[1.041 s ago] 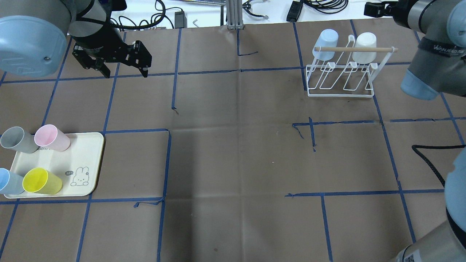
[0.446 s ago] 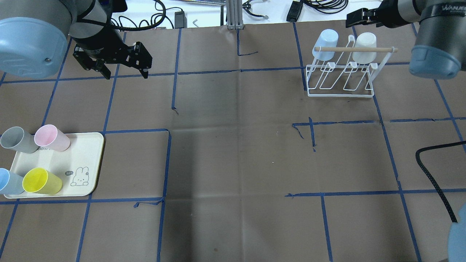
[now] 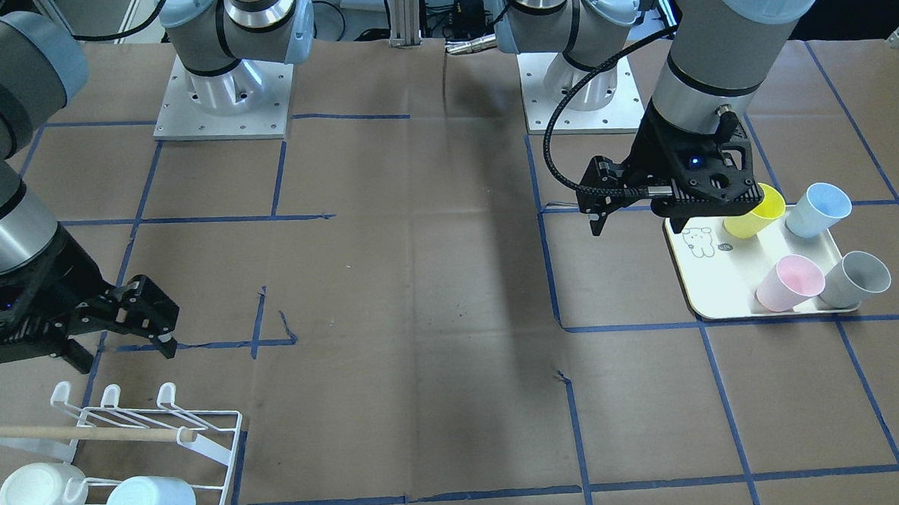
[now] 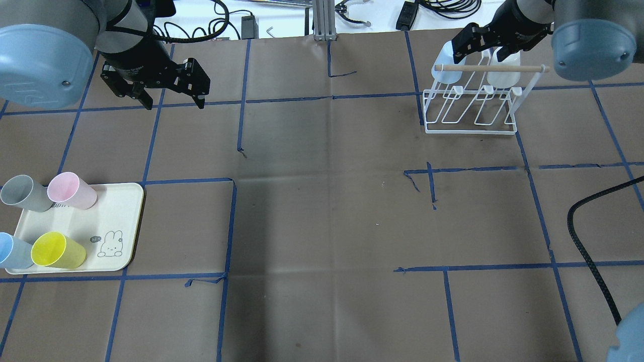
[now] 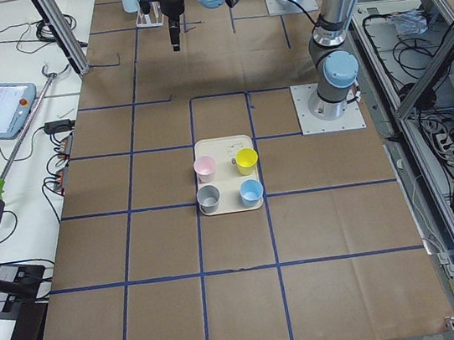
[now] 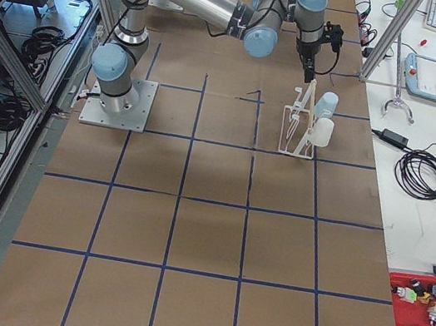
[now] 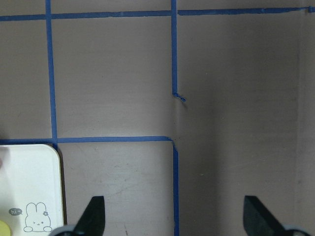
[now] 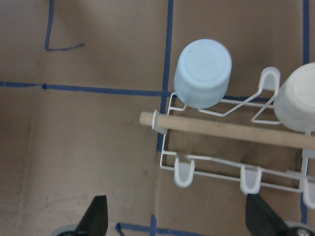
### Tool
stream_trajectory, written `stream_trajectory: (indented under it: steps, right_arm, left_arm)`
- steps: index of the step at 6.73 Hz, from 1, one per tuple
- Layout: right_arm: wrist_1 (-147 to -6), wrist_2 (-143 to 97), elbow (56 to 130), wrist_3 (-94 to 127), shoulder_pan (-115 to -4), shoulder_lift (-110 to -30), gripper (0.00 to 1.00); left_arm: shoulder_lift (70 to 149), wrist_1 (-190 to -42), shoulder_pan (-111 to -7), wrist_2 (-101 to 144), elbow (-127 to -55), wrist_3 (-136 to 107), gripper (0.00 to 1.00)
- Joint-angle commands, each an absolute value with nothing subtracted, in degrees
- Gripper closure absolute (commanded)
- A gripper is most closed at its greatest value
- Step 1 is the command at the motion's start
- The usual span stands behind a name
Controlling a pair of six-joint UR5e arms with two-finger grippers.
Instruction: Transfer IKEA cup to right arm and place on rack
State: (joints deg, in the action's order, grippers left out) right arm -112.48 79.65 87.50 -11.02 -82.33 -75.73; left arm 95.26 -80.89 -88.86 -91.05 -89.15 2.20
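Overhead exterior view: at the left edge of the brown paper-covered table (image 4: 322,211), gridded with blue tape, a cream rounded tray (image 4: 118,221) printed with a small rabbit carries four smooth plastic tumblers standing mouth up. They are a grey cup (image 4: 25,193) and a pink cup (image 4: 71,190) on the far side, a blue cup (image 4: 12,251) and a yellow cup (image 4: 58,250) on the near side. None of them is in any grasp.

Beyond the tray, the left gripper (image 4: 175,101), black and angular, hangs over bare table. Its fingers (image 7: 93,214) are spread wide with nothing between them, and the left wrist view shows only the tray's corner at its lower left.

Across the table to the right stands the rack (image 4: 470,129), white wire with two rows of upturned hooked prongs and a light wooden dowel (image 4: 490,68) lying across its top. Two cups sit upside down on its far row: a pale-blue cup (image 8: 203,71) at the left end and a white cup (image 8: 298,98) beside it. The near row of prongs is unfilled.

Directly above the rack, the right arm (image 4: 588,40), silver with pale-blue joint caps, holds the right gripper (image 3: 125,352) over the two upturned cups. Its fingers (image 8: 96,219) are wide apart, empty, and touching neither the wire nor the cups.
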Motion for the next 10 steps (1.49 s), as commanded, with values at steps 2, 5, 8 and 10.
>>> stream_trajectory:
  steps: [2, 5, 8, 10]
  right_arm:
    - [-94.51, 82.70, 82.96, -2.99, -88.67, -79.95, 0.00]
    - [-89.73, 88.20, 87.44, 1.98, -90.26, -85.78, 0.00]
    - [-97.71, 90.69, 91.32, 2.37, -91.58, -86.13, 0.00]
    - [-97.65, 90.53, 91.41, 2.46, -91.49, -86.13, 0.00]
  left_arm:
    - [95.27, -80.86, -88.86, -91.05, -89.21, 2.20, 0.00]
    - [95.45, -81.64, -88.77, -91.05, -88.95, 3.33, 0.00]
    - [96.15, -83.14, -88.51, -90.70, -87.45, 3.96, 0.00]
    - [96.59, -84.37, -88.51, -90.70, -86.05, 3.96, 0.00]
